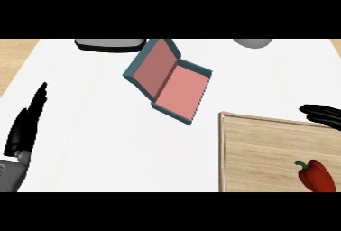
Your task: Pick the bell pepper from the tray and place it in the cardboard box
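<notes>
Your black left hand (25, 124) rests at left, fingers straight | open teal box with pink lining (170, 81) centre-far | red bell pepper (316, 175) lies on the wooden tray (266, 149) near-right | your black right hand (323, 115) at right edge, fingers nearly straight, empty.

grey dish (110, 44) top edge left | pale round object (252, 43) top right
</notes>
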